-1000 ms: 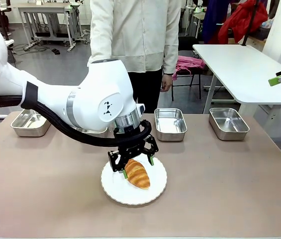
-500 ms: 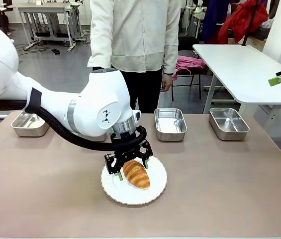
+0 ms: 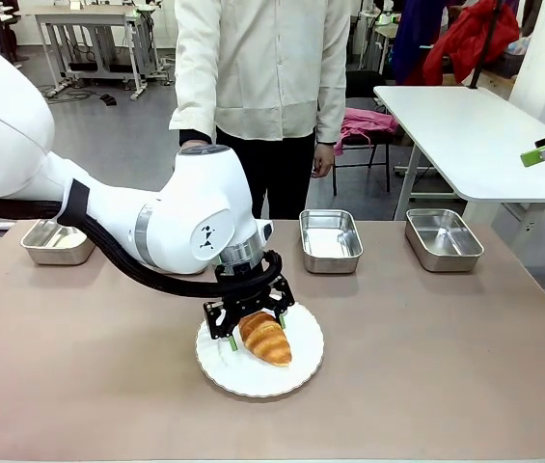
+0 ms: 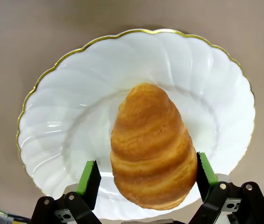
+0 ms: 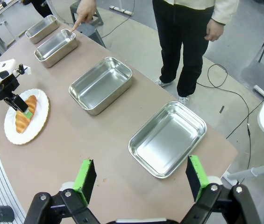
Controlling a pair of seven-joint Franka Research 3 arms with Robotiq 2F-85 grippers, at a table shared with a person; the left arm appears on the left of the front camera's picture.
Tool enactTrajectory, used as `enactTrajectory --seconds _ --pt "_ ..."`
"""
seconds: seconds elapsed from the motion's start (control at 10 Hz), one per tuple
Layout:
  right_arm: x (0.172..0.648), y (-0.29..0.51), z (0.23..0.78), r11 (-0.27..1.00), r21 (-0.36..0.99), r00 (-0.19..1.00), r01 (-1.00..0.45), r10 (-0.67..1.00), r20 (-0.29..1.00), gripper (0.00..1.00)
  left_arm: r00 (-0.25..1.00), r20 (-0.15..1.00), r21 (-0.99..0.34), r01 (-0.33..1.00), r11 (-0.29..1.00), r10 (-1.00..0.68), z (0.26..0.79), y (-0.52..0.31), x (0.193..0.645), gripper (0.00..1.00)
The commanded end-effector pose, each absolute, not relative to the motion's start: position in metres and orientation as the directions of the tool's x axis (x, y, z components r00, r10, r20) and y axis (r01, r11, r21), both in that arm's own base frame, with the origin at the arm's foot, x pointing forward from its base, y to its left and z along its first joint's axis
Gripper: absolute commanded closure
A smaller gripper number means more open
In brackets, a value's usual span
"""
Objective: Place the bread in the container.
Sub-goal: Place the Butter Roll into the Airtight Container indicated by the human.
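Left pincer agape astride bread — white plate, tan tabletop, grey workshop floor

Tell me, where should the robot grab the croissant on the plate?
Across its thick part, coming straight down from above. The croissant lies flat on the plate, so only its two long sides are free to pinch. The pointy ends are thin and would probably slip or break. The left gripper is lined up that way, open, with one green pad on each side.

A person's hand points at the container — the bread lies apart, on a white plate.
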State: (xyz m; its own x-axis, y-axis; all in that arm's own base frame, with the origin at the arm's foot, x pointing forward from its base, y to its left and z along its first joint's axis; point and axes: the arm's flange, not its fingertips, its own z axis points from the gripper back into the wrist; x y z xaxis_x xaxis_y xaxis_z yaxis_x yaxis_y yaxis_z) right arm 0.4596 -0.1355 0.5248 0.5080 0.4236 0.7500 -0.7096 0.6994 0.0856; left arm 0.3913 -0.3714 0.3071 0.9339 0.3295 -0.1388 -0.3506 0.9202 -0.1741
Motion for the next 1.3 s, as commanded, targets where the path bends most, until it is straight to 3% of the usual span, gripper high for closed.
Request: enactTrajectory --seconds 0.0,0.1,0.2,0.3,0.4,0.5,1.0,1.1,1.2 --pt "0.461 -0.135 0.526 0.695 0.087 0.495 -0.714 0.413 0.765 0.00 0.944 -0.127 -0.162 -0.321 0.933 0.303 0.304 -0.377 0.395 0.00" --pt "0.461 -0.135 0.526 0.695 0.087 0.495 -0.714 0.413 0.765 0.00 0.944 -0.115 -0.143 -0.323 0.936 0.309 0.303 -0.381 0.393 0.20" --pt "0.461 -0.135 0.526 0.695 0.087 0.495 -0.714 0.413 0.765 0.00 0.949 -0.107 -0.131 -0.310 0.942 0.297 0.305 -0.382 0.393 0.20" --pt "0.461 -0.135 0.526 0.695 0.087 0.495 -0.714 0.413 0.765 0.00 0.954 -0.101 -0.130 -0.296 0.946 0.284 0.305 -0.382 0.394 0.40" --pt "0.461 -0.135 0.526 0.695 0.087 0.495 -0.714 0.413 0.765 0.00 0.955 -0.094 -0.137 -0.292 0.946 0.282 0.305 -0.383 0.396 0.22" --pt "0.461 -0.135 0.526 0.695 0.087 0.495 -0.714 0.413 0.765 0.00 0.956 -0.092 -0.165 -0.289 0.943 0.277 0.307 -0.384 0.400 0.60" --pt "0.461 -0.135 0.526 0.695 0.087 0.495 -0.714 0.413 0.765 0.00 0.952 -0.114 -0.156 -0.298 0.942 0.283 0.309 -0.381 0.391 0.60" --pt "0.461 -0.135 0.526 0.695 0.087 0.495 -0.714 0.413 0.765 0.00 0.953 -0.111 -0.163 -0.296 0.941 0.281 0.311 -0.383 0.393 0.52" --pt "0.461 -0.135 0.526 0.695 0.087 0.495 -0.714 0.413 0.765 0.00 0.968 -0.032 -0.140 -0.249 0.958 0.247 0.330 -0.374 0.395 0.59"
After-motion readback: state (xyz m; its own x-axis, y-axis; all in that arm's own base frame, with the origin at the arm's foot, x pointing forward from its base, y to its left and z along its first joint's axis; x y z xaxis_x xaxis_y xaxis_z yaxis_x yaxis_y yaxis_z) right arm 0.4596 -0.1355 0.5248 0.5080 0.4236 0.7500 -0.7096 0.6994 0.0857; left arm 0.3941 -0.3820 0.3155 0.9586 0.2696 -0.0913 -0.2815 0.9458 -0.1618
